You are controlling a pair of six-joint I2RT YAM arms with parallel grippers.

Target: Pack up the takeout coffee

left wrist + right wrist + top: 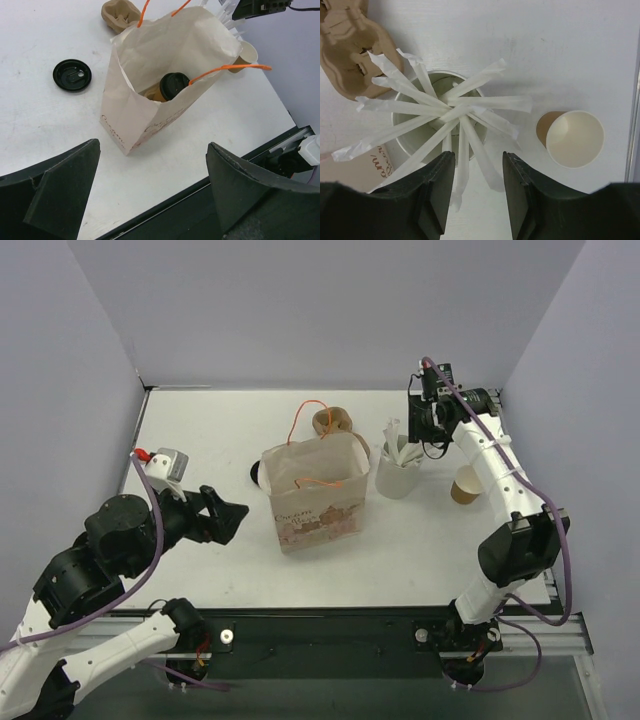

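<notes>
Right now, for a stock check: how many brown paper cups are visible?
2: a lidded cup inside the paper bag, an open cup on the table beside the white cup. The bag may hide more.

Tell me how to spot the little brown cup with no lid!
Find the paper bag with orange handles mid-table. Right of it stands a tall white cup full of wrapped straws, then the brown cup. It is shorter, brown outside, white inside and empty.
</notes>
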